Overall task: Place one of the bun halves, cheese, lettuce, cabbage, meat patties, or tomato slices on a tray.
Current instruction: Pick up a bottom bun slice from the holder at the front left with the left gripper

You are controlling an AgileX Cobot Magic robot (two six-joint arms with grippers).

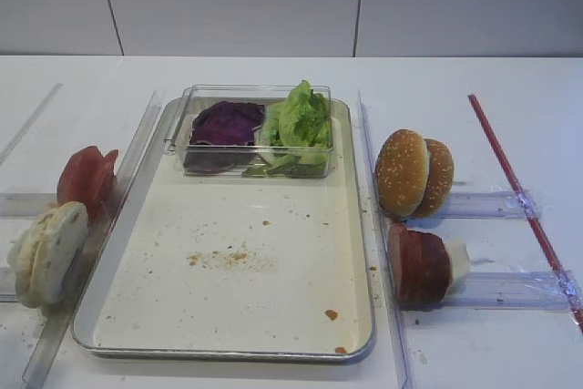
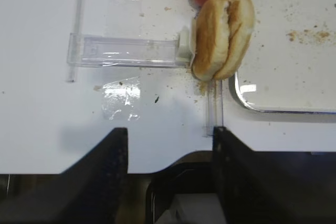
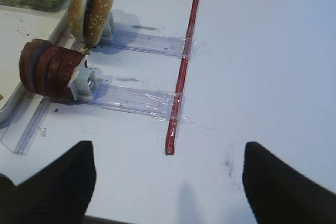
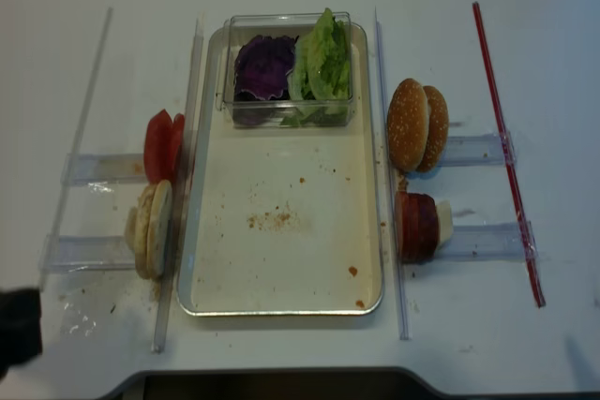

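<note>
The tray (image 1: 351, 225) lies bare but for crumbs – a clear box (image 1: 182, 125) at its far end holds the cabbage (image 1: 226, 123) and lettuce (image 1: 302, 116). Bun halves (image 1: 47, 252) and tomato slices (image 1: 86, 179) stand just left of it, meat patties (image 1: 421, 266) just right; the left gripper (image 2: 168, 182) and right gripper (image 3: 168, 182) both hang open, holding nothing

Sesame buns (image 1: 414, 173) stand beside a red strip (image 1: 521, 201) on a white table (image 1: 510, 97)
</note>
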